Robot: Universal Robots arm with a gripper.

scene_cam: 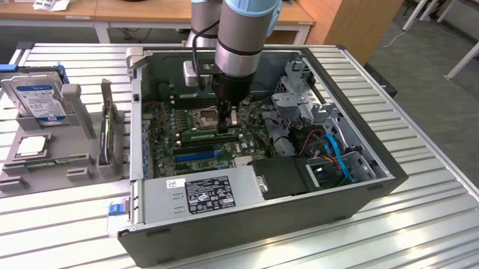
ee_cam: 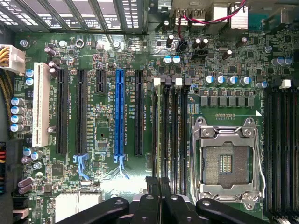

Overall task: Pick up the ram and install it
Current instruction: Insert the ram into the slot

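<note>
- Slatted metal counter [scene_cam: 419, 168] in a room with wooden desks; on it an open computer case [scene_cam: 359, 190], motherboard [ee_cam: 98, 135] exposed.
- Thin green ram [scene_cam: 201, 135] directly beneath the fingers [ee_cam: 152, 186], standing on edge along a memory slot [ee_cam: 163, 135], just beside the empty processor socket [ee_cam: 226, 161]; depth of seating not discernible.
- Fingers closed nearly together, pinching the upper edge of the ram.
- Likely risks: tilt or offset against the slot, bending the stick or jamming one end; uneven pressing, leaving one end latch unlocked; finger contact with neighbouring slots.
- Arm [scene_cam: 239, 50] upright, wrist pointing straight down into the case.
</note>
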